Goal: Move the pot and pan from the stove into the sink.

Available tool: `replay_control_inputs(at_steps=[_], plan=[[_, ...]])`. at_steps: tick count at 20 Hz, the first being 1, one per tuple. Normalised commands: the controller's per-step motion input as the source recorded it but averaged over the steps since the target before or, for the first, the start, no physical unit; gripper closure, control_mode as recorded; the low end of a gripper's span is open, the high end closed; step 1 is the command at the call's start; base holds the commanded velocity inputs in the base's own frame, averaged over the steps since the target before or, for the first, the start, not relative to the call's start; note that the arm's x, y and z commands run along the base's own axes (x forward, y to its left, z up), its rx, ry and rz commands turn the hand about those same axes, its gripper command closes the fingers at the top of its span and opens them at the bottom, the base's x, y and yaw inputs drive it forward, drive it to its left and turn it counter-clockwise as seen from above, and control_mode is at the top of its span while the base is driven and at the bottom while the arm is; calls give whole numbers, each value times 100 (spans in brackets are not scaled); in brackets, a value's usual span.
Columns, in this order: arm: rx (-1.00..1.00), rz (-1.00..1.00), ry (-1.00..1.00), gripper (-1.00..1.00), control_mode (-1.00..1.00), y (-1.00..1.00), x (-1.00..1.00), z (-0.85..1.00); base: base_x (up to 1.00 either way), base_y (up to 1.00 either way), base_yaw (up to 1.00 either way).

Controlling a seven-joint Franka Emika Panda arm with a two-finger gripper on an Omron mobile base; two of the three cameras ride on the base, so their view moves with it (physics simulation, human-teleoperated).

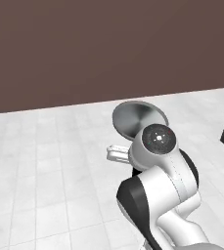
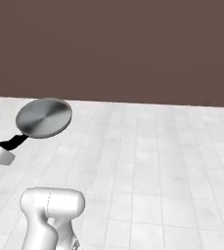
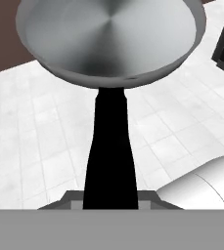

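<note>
Pan (image 3: 111, 36) | handle clamped in tool (image 3: 111, 202) | bowl beyond tips

You get flat, even, bright rendered light with no clear source; the white tiled floor (image 1: 45, 161) carries no cast shadows. The pan (image 3: 108, 36) shows a soft radial sheen, darkest at 7 o'clock. Edges look slightly soft, without lens distortion
</note>
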Motion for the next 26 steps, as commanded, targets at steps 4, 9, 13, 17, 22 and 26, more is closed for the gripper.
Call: replay_control_inputs(at_steps=[4, 9, 13, 17, 22, 26], plan=[[0, 0, 0, 100, 100, 0, 0, 0, 0, -7, -38], [0, 0, 0, 100, 100, 0, 0, 0, 0, -6, -38], [0, 0, 0, 100, 100, 0, 0, 0, -3, -8, -35], [0, 0, 0, 100, 100, 0, 0, 0, 0, -9, -36], [0, 0, 0, 100, 100, 0, 0, 0, -1, -9, -36], [0, 0, 0, 100, 100, 0, 0, 0, 0, -9, -36]])
